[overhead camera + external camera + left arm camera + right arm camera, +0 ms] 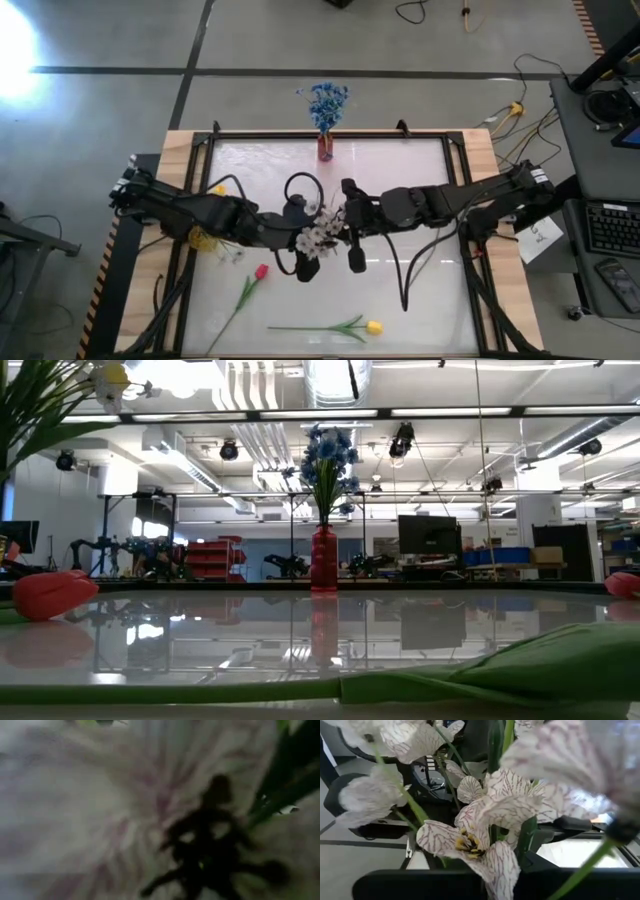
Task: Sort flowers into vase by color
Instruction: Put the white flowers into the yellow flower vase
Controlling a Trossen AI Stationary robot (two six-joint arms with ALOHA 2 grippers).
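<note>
Over mid-table, a white flower spray (320, 232) is clamped by the right gripper (342, 226); whether the left gripper (305, 238) fingers grip cannot be told.

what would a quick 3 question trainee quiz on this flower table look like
1. True or false: the red vase at the table's far edge holds blue flowers.
2. Which flower lies nearest the table's front edge? A) the yellow tulip B) the red-pink tulip C) the blue flowers
3. What sits between the left hand and the right hand at mid-table?

Key:
1. True.
2. A.
3. The white flower spray; both hands meet at it, but whether either grips it is unclear.
</note>
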